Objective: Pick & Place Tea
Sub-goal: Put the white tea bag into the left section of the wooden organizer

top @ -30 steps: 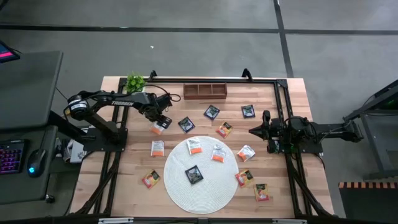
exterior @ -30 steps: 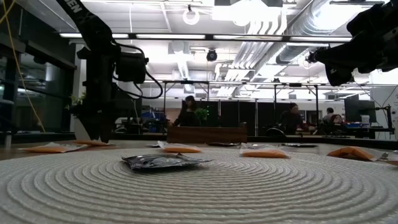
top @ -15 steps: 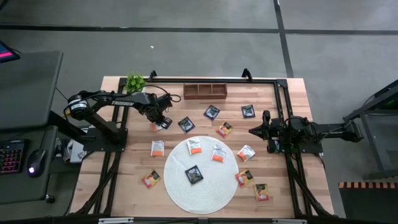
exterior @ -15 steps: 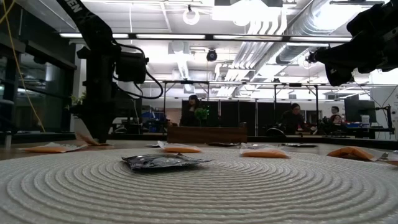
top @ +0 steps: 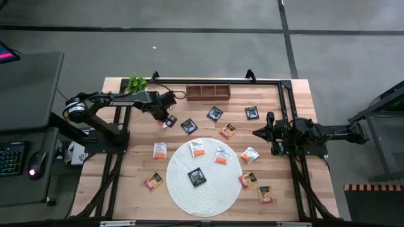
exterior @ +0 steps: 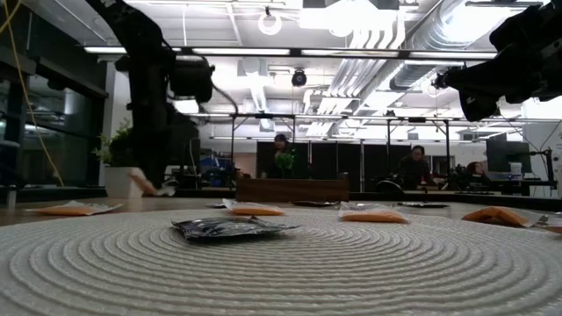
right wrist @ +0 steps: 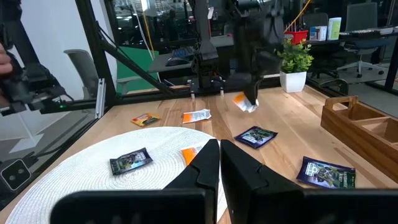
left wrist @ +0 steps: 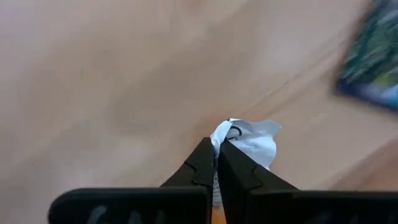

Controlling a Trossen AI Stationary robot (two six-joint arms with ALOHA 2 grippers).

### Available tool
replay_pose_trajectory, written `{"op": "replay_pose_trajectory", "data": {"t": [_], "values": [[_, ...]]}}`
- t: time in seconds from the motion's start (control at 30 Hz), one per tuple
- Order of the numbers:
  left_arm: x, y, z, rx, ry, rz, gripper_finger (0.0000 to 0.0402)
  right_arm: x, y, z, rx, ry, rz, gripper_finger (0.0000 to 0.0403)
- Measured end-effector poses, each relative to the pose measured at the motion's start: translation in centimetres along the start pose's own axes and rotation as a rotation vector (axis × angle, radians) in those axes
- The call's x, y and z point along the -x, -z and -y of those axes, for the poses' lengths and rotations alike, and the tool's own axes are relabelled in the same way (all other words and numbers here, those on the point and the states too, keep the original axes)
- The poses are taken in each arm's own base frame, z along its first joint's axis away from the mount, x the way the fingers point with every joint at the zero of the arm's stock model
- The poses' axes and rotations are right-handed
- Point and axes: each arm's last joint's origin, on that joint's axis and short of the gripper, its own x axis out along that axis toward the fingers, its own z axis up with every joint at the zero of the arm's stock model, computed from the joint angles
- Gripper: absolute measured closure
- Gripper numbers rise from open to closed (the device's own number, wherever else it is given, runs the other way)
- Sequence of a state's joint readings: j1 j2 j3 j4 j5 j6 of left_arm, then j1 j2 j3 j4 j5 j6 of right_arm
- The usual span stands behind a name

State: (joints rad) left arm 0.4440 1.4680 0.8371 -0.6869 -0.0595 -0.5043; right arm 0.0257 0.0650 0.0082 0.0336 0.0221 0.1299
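My left gripper (top: 165,117) hangs over the table's far left part, shut on a white-and-orange tea sachet (top: 168,122), which also shows in the right wrist view (right wrist: 244,102) and the low view (exterior: 144,184). Several other sachets lie flat on the wood, among them a black one (top: 189,125) and a white-and-orange one (top: 160,150). More lie on the round white mat (top: 218,189), such as a black one (top: 197,177). The wooden tray (top: 207,92) stands at the far edge. My right gripper (top: 257,133) waits shut at the right, clear of everything. My left gripper pinches the sachet between its two fingers (left wrist: 202,165), which come steeply from above. The sachet's crumpled white end (left wrist: 252,140) sticks out past the fingertips. It hangs tilted below them, clear of the table (right wrist: 244,102).
A small potted plant (top: 137,82) stands at the far left corner. Black frame rails (top: 285,107) run along the table's sides. People show in the room beyond the table in the low view. Bare wood lies between the held sachet and the tray.
My left gripper has shut on the white-and-orange sachet that lay on the wood. It has then risen and drifted a little toward the far edge. The sachet has come up off the table with it and now hangs tilted.
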Motion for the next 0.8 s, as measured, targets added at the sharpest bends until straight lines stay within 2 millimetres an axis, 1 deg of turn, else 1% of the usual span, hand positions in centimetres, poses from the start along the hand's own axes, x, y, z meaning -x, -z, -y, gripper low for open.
{"op": "replay_pose_trajectory", "data": {"t": [0.13,0.33,0.47,0.67,0.73,0.8], "values": [[1.2,-0.6,0.0,0.006,-0.021,0.078,0.0400,0.0,0.0,0.0,0.000,0.000,0.000,0.0391],[3.1,-1.9,0.3,0.039,-0.019,0.315,0.0401,0.0,0.0,0.0,0.000,0.000,0.000,0.0391],[3.6,-3.2,0.9,0.065,0.041,0.457,0.0401,0.0,0.0,0.0,0.000,0.000,0.000,0.0391],[5.0,-5.2,1.8,0.117,0.136,0.703,0.0401,0.0,0.0,0.0,0.000,0.000,0.001,0.0391],[4.8,-5.9,2.1,0.137,0.148,0.764,0.0401,0.0,0.0,0.0,0.000,0.000,0.000,0.0391],[4.0,-6.4,2.4,0.143,0.152,0.783,0.0401,0.0,0.0,0.0,0.000,0.000,0.000,0.0391]]}}
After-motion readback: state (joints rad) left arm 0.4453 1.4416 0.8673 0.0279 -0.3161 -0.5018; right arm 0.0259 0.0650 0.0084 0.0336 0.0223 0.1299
